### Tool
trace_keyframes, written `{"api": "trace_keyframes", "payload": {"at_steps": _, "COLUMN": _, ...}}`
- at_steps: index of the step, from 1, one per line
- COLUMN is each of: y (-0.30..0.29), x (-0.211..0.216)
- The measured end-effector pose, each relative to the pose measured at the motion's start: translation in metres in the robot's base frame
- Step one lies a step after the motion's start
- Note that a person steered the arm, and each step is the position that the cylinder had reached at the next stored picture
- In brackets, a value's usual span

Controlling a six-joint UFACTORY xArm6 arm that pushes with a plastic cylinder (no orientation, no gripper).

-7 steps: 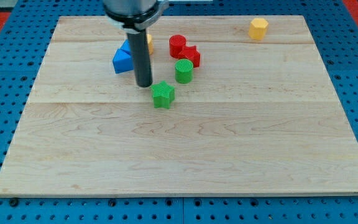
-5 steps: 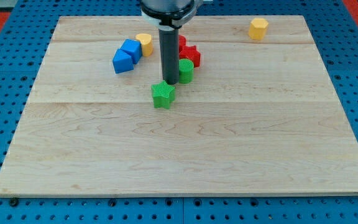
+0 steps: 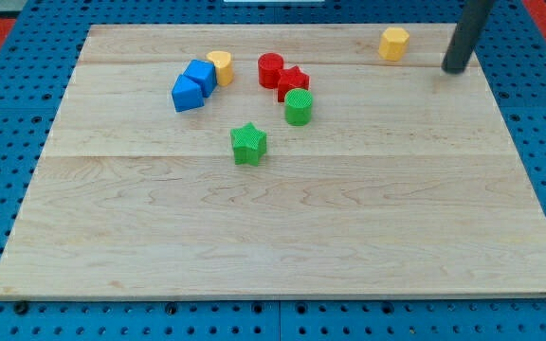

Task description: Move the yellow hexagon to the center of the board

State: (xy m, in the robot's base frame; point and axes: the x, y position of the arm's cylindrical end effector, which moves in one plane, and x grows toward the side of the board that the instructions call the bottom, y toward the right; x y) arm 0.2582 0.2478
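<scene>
The yellow hexagon (image 3: 394, 43) lies near the view's top right on the wooden board (image 3: 282, 237). My tip (image 3: 455, 69) is down on the board to the right of the hexagon and slightly below it, apart from it by about a block's width. The rod slants up out of the view's top right.
A second yellow block (image 3: 221, 66) sits at the top left beside two blue blocks (image 3: 193, 83). A red cylinder (image 3: 271, 68), a red star (image 3: 293, 83) and a green cylinder (image 3: 299, 106) cluster near the top middle. A green star (image 3: 248, 143) lies below them.
My tip moved from beside the green blocks far to the view's right, to beside the yellow hexagon. The green cylinder and red star shifted slightly right.
</scene>
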Motion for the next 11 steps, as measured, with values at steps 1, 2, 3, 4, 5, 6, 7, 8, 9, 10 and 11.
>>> {"api": "trace_keyframes", "payload": {"at_steps": 1, "y": -0.03, "x": -0.058}}
{"api": "trace_keyframes", "payload": {"at_steps": 2, "y": -0.068, "x": -0.062}}
{"api": "trace_keyframes", "payload": {"at_steps": 3, "y": -0.103, "x": -0.021}}
{"api": "trace_keyframes", "payload": {"at_steps": 4, "y": -0.084, "x": 0.01}}
{"api": "trace_keyframes", "payload": {"at_steps": 5, "y": -0.083, "x": 0.058}}
{"api": "trace_keyframes", "payload": {"at_steps": 6, "y": -0.038, "x": 0.057}}
{"api": "trace_keyframes", "payload": {"at_steps": 7, "y": -0.024, "x": 0.087}}
{"api": "trace_keyframes", "payload": {"at_steps": 8, "y": -0.014, "x": 0.117}}
{"api": "trace_keyframes", "payload": {"at_steps": 9, "y": -0.014, "x": 0.142}}
{"api": "trace_keyframes", "payload": {"at_steps": 10, "y": -0.005, "x": 0.123}}
{"api": "trace_keyframes", "payload": {"at_steps": 11, "y": 0.041, "x": 0.103}}
